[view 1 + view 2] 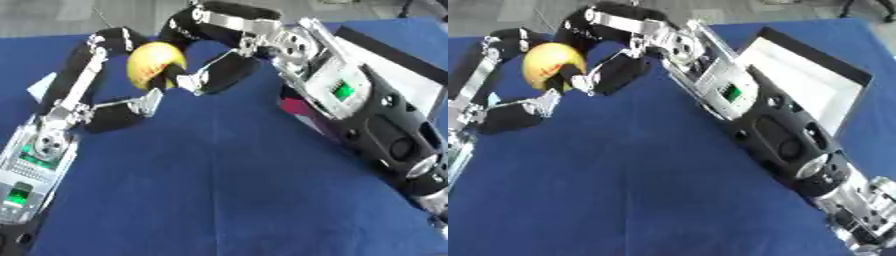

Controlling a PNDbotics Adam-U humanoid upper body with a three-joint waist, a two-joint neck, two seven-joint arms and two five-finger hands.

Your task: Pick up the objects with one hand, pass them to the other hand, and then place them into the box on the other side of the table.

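Note:
A yellow round fruit (153,62) with a red mark is held above the blue table at the upper left, between my two hands. My left hand (74,95) comes up from the left; its fingers curl over the fruit's top-left side and its thumb (131,106) reaches under it. From the right, my right hand (280,45) arches its fingers (219,17) over the top, while its thumb (214,75) touches the fruit's lower right side. Both hands are closed round the fruit. The white box (815,85) with a black rim lies at the right, behind my right forearm.
A blue cloth (210,185) covers the table. A small white patch (39,85) shows at the left edge behind my left hand. Something dark pink (302,114) peeks out under my right forearm. Grey floor lies beyond the table's far edge.

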